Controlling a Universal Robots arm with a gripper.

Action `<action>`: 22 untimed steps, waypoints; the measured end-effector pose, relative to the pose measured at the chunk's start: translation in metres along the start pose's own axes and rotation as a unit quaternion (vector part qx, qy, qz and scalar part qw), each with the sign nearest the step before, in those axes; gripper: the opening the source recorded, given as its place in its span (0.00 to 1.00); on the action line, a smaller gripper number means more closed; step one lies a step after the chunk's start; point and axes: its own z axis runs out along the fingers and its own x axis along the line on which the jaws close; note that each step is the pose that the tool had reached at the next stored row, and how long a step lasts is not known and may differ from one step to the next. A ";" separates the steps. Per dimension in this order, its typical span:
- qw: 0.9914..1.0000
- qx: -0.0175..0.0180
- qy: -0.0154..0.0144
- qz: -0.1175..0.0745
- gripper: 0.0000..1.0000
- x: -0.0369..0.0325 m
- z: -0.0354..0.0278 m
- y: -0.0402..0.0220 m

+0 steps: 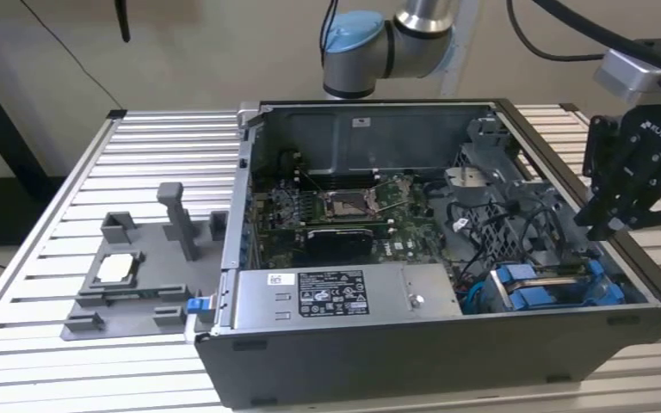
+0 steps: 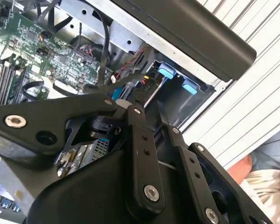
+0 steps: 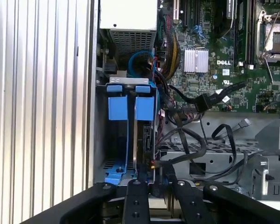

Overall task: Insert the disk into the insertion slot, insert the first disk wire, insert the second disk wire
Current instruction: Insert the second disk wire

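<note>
Already the disk (image 3: pixel 143 140) seems seated in the insertion slot (image 1: pixel 543 277), lower right of the exterior view. The gripper (image 1: pixel 608 222) hovers above it, probably for wire access; its jaws are part open.

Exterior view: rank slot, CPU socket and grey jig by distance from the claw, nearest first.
1. slot: blue-clipped, in the case corner at the exterior view's right, close by the claw.
2. CPU socket: mid-board, centre of the case.
3. grey jig: outside the case, at the exterior view's left.
</note>
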 end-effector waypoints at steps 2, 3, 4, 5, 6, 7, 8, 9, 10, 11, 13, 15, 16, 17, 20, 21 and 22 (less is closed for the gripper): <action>1.000 0.000 0.000 0.001 0.27 -0.0037 0.0000 -0.0001; 1.000 0.000 0.000 0.001 0.27 -0.0057 0.0001 -0.0001; 1.000 0.000 0.000 0.002 0.27 -0.0077 0.0002 -0.0001; 1.000 0.000 0.000 0.002 0.27 -0.0097 0.0003 -0.0002; 1.000 0.000 0.000 0.002 0.27 -0.0118 0.0002 -0.0002; 1.000 0.000 0.000 0.003 0.27 -0.0141 0.0003 -0.0002; 1.000 0.000 0.000 0.003 0.27 -0.0164 0.0003 -0.0003; 1.000 0.000 0.000 0.003 0.27 -0.0185 0.0004 -0.0003; 1.000 0.000 0.000 0.003 0.27 -0.0209 0.0005 -0.0003; 1.000 0.000 0.000 0.004 0.27 -0.0233 0.0005 -0.0003; 1.000 0.000 0.000 0.004 0.27 -0.0281 0.0006 -0.0004; 1.000 0.000 0.000 0.005 0.27 -0.0328 0.0007 -0.0005; 1.000 0.000 0.000 0.005 0.27 -0.0347 0.0008 -0.0005; 1.000 0.000 0.000 0.005 0.27 -0.0363 0.0009 -0.0005; 1.000 0.000 0.000 0.006 0.27 -0.0391 0.0009 -0.0006; 1.000 0.000 0.000 0.006 0.27 -0.0391 0.0009 -0.0002; 1.000 0.000 0.000 0.006 0.27 -0.0392 0.0010 0.0008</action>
